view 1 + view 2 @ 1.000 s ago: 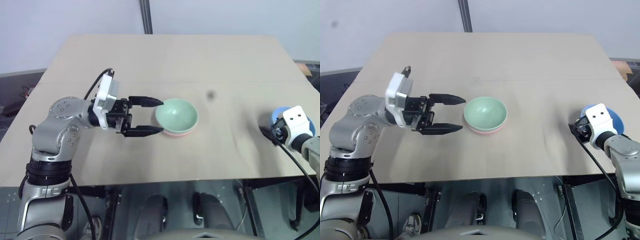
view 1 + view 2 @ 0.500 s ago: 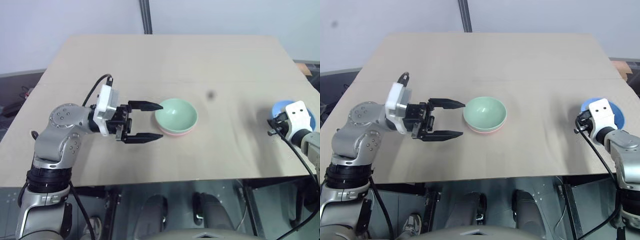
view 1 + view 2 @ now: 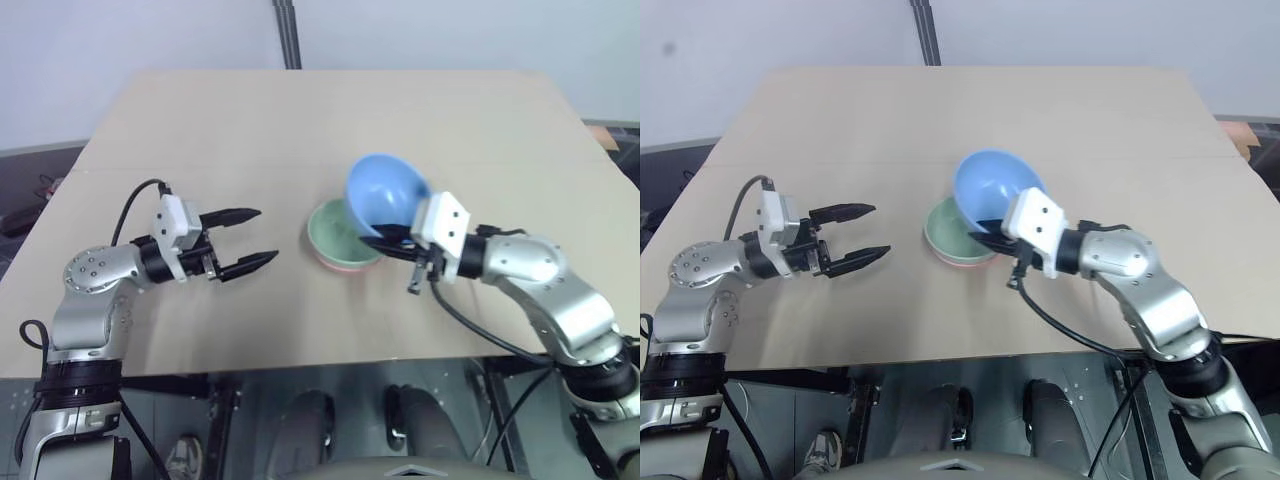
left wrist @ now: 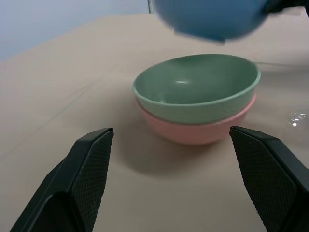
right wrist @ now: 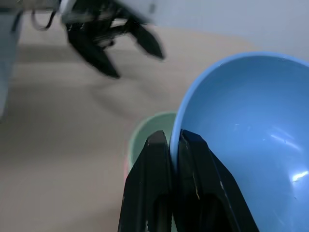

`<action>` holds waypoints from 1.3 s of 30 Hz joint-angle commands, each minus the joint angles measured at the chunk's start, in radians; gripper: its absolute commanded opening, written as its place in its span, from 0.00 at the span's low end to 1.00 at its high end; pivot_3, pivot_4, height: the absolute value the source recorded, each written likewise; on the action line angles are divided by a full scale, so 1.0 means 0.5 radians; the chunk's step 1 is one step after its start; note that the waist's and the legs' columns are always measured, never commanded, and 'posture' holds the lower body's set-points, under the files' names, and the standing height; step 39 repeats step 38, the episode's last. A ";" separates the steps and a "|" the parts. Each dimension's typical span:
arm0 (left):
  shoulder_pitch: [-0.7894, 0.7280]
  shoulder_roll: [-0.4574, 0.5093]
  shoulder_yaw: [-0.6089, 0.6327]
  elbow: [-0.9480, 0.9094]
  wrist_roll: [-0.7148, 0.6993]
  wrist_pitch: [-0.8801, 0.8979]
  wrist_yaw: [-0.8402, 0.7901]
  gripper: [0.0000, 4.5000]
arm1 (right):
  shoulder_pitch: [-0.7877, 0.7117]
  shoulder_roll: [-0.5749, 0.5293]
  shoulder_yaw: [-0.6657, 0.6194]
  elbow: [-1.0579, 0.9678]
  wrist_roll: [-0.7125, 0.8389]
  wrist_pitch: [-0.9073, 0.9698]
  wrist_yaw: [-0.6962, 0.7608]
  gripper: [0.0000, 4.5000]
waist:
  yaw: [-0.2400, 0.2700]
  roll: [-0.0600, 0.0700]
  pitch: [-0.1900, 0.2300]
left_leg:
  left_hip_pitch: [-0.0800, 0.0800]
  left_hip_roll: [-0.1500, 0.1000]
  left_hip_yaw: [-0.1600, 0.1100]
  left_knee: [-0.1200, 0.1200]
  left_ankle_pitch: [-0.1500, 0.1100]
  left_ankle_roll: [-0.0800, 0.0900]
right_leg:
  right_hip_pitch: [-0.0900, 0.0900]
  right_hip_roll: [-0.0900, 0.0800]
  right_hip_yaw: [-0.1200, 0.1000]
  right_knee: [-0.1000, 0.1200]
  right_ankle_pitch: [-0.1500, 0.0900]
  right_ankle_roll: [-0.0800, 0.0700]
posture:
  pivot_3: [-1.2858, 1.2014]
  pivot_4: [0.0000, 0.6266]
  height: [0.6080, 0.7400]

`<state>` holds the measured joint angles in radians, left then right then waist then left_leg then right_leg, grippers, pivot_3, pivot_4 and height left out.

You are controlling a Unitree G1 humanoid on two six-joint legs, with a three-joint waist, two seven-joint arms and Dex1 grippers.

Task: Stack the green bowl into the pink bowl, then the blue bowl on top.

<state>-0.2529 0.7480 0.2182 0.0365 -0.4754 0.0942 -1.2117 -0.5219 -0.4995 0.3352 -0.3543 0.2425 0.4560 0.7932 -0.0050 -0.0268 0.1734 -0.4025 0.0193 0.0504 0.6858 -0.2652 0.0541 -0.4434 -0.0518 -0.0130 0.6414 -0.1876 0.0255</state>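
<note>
Two bowls are already nested mid-table: the green bowl [image 3: 338, 237] sits in the pink bowl [image 4: 198, 129]. The right gripper [image 3: 392, 241] pinches the blue bowl's [image 3: 386, 192] rim, tilted just above the stack; next it needs levelling and lowering in. The left gripper [image 3: 244, 240], fingers spread, hangs left, clear of the path.

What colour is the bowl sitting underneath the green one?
Salmon pink: the pink bowl shows best in the left wrist view, under the green bowl.
</note>
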 commanded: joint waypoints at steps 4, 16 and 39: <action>0.095 0.004 0.085 -0.273 -0.111 0.078 0.096 0.91 | -0.140 0.015 0.073 0.287 -0.126 -0.284 0.191 0.39 | 0.000 0.000 0.000 | 0.001 0.001 -0.002 -0.002 0.000 0.000 | 0.000 0.000 -0.002 0.001 0.000 0.000 | 0.52 0.24 1.00; 0.296 -0.064 0.144 -0.630 -0.210 0.248 0.426 0.91 | 0.143 -0.111 -0.571 -0.490 0.436 0.236 0.025 0.80 | -0.001 0.000 0.000 | 0.002 0.004 -0.004 -0.004 0.000 -0.001 | 0.001 0.001 -0.003 0.001 0.004 0.006 | 0.52 0.24 1.00; 0.921 0.192 0.562 -0.815 -0.450 0.543 0.228 0.91 | 1.166 -0.626 -1.387 -0.258 0.570 -0.061 0.383 0.99 | 0.004 0.001 0.000 | 0.007 0.006 0.000 -0.006 -0.001 -0.001 | 0.002 0.002 -0.002 -0.001 -0.006 0.007 | 0.52 0.24 1.00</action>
